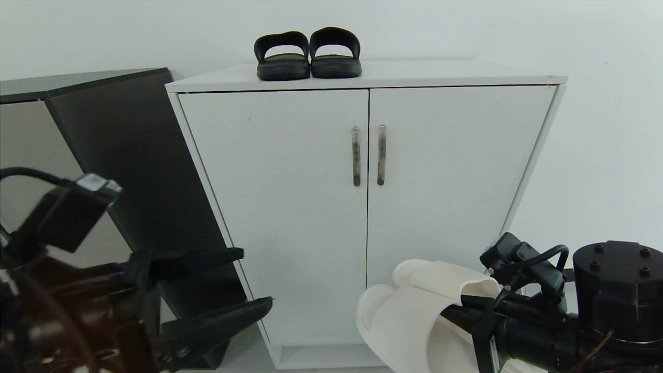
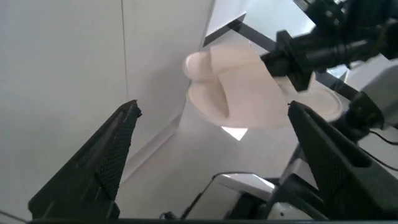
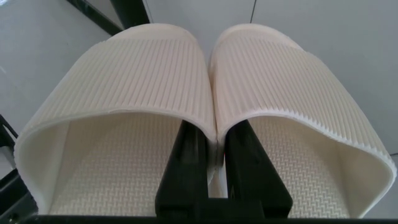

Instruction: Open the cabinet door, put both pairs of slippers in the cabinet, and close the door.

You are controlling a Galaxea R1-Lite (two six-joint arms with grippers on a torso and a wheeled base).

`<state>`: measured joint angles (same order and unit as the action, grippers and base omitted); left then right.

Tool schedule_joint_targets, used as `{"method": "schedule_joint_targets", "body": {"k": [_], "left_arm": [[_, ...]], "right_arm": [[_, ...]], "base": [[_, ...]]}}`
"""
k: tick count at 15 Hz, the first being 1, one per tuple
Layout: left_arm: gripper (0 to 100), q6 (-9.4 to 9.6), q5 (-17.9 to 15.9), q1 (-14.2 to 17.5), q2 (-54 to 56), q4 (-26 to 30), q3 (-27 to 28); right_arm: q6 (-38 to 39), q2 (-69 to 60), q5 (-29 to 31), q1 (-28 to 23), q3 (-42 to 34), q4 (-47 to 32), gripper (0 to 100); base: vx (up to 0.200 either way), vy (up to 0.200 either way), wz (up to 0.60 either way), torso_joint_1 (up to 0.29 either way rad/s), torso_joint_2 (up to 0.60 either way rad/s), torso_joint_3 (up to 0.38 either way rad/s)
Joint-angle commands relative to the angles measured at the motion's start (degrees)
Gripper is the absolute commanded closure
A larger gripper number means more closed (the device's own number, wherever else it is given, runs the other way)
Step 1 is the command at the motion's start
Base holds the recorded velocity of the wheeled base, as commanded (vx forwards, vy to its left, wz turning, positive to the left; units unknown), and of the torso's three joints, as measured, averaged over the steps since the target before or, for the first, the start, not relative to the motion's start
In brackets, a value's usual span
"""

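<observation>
Cannot see inside the cabinet [image 1: 290,217], with both doors shut and the two handles [image 1: 356,155] side by side at its middle seam. Cut off low before the cabinet's right door: white slippers [image 1: 409,316], heels hidden behind the right hand [image 1: 469,311]. Shut on the pair's adjoining inner walls, one finger inside each slipper, toes toward the cabinet. Standing on the cabinet's top, near the middle: black slippers [image 1: 308,54]. Low before the cabinet's left edge, spread wide and holding nothing: left hand [image 1: 256,277]. Close against the cabinet's left side: dark unit [image 1: 129,150]. Open room to the cabinet's right.
</observation>
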<state>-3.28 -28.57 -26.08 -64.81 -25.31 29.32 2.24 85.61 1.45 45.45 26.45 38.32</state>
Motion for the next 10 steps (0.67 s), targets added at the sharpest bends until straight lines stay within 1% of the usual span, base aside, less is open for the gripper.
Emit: {"method": "schedule_joint_targets", "body": {"k": [1, 2, 3, 4, 5, 6, 8, 9, 10], "left_arm": [[0, -0.41, 0.36, -5.3, -12.27, -3.78, 6.45], [0, -1.12, 0.63, -6.27, -15.7, -6.16, 8.91], [0, -3.05, 0.54, -6.97, -18.16, -7.12, 11.9], [0, -5.69, 0.01, -7.67, -19.57, -7.21, 14.54], [0, -9.29, -1.22, -9.08, -20.27, -7.21, 16.82], [0, -11.57, -3.24, -10.49, -20.98, -7.21, 18.76], [0, -12.1, -4.12, -11.98, -23.52, -7.04, 22.89], [0, -12.98, -5.26, -11.98, -24.93, -7.21, 24.82], [0, -14.39, -6.85, -11.98, -26.69, -7.3, 27.2]], "right_arm": [[0.04, 1.57, 0.04, -0.09, -0.26, 0.36, 100], [0.04, 1.57, -0.04, -0.09, -0.35, 0.36, 100], [0.22, 1.57, -0.04, -0.18, -0.35, 0.36, 100], [0.75, 1.57, -0.04, -0.09, -0.17, 0.44, 100], [1.1, 1.57, -0.04, -0.09, 0.0, 0.44, 100], [1.1, 1.57, -0.04, -0.09, 0.0, 0.44, 100], [1.1, 1.49, -0.13, -0.09, 0.0, 0.44, 100], [1.1, 1.31, -0.4, 0.08, -0.17, 0.44, 100], [1.1, 1.05, -1.19, 0.17, -0.17, 0.53, 100]], "base": [[0.0, 0.0, 0.0, 0.0, 0.0, 0.0], [0.0, 0.0, 0.0, 0.0, 0.0, 0.0], [0.0, 0.0, 0.0, 0.0, 0.0, 0.0], [0.0, 0.0, 0.0, 0.0, 0.0, 0.0], [0.0, 0.0, 0.0, 0.0, 0.0, 0.0], [0.0, 0.0, 0.0, 0.0, 0.0, 0.0], [0.0, 0.0, 0.0, 0.0, 0.0, 0.0], [0.0, 0.0, 0.0, 0.0, 0.0, 0.0], [0.0, 0.0, 0.0, 0.0, 0.0, 0.0]]}}
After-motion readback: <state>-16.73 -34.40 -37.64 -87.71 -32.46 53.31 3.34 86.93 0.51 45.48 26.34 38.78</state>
